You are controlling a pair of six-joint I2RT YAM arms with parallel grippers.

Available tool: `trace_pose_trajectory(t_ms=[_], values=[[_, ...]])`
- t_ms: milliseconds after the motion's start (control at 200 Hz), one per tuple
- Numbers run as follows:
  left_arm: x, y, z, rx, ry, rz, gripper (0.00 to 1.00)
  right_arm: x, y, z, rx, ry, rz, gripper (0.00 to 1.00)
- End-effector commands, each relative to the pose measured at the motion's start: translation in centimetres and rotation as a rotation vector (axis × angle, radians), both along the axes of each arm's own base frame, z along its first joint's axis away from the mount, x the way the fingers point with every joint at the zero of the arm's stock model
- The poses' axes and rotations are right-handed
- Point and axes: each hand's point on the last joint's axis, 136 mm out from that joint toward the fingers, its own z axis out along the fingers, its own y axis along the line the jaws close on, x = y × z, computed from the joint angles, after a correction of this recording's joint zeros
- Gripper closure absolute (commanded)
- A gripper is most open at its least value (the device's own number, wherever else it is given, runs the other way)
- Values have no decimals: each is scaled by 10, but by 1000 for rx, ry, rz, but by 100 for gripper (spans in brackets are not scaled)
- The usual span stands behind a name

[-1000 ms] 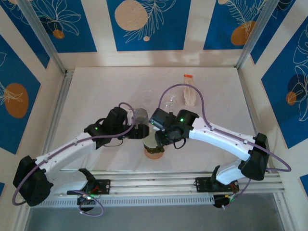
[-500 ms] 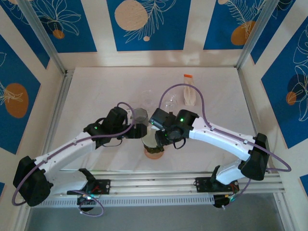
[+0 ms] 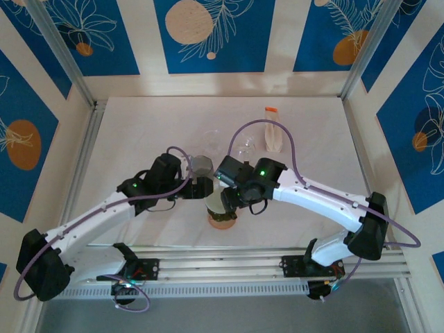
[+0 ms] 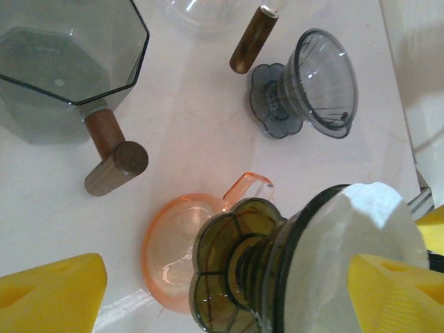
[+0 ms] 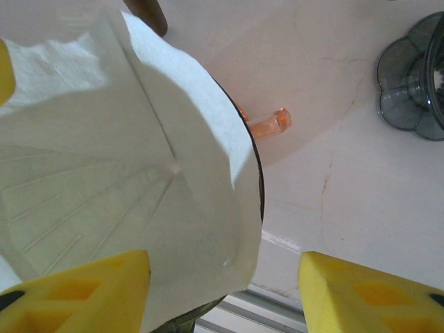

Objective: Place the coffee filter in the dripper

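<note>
- Left wrist view showed the dripper (image 4: 236, 274) at 5 o'clock, standing on an orange cup (image 4: 170, 243), with the filter (image 4: 347, 236) in its mouth.
- Left jaws stood wide open astride the dripper, gripping nothing. Right jaws stood apart at the filter's near edge, with nothing pinched.
- Step, as judged: the filter was in, and letting go was in hand. The next move called for both jaws to lift clear without dragging the overhanging paper or tipping the dripper.
- From the top, the right arm (image 3: 312, 198) covered only the right part of the dripper.
- Whether the filter sat fully down, or a finger (image 4: 395, 295) touched it, could not be told.
</note>
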Motion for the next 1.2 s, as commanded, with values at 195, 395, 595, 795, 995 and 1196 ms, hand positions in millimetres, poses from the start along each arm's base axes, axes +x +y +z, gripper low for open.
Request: trace_pose_trajectory(t_ms=[195,395,595,795,995,1196], values=[[0,-4,50,-108,-51,-4,10,3,-2,46,93,-82,-22,40],[-7,6,70,-109,-84,7,11,1,-13,66,120,-115,-40,42],[-19,32,67,-54,-109,52,12,-11,-34,58,126,-101,-78,48],[-33,58,20,22,-55,110,14,-24,-53,19,138,-39,-147,53],[-33,65,-39,34,39,160,30,-35,-53,-23,221,57,-181,54],[-1,59,-69,-20,90,204,47,-35,-47,-45,256,90,-182,58]])
